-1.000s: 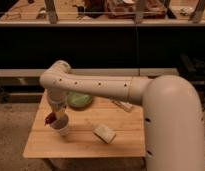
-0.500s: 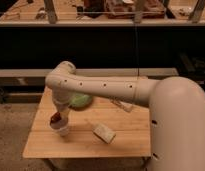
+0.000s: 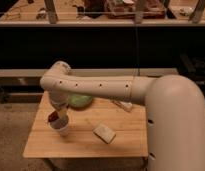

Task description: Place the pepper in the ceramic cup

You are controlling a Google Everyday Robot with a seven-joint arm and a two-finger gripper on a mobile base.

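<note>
The white ceramic cup (image 3: 61,126) stands on the wooden table (image 3: 81,142) near its left side. My gripper (image 3: 58,115) hangs straight down from the wrist, right above the cup's mouth. It is part open by the small dark red pepper (image 3: 52,118), which sits at the cup's upper left rim. The pepper's lower end is level with the rim. I cannot tell whether it touches the cup.
A green bowl (image 3: 80,101) stands just behind the cup, partly hidden by the arm. A pale beige block (image 3: 104,133) lies to the cup's right. Another small pale object (image 3: 124,105) lies near the table's back right. My arm (image 3: 161,95) crosses above the table's right half.
The gripper has gone from shut to part open, and the pepper is still at the cup's left rim.
</note>
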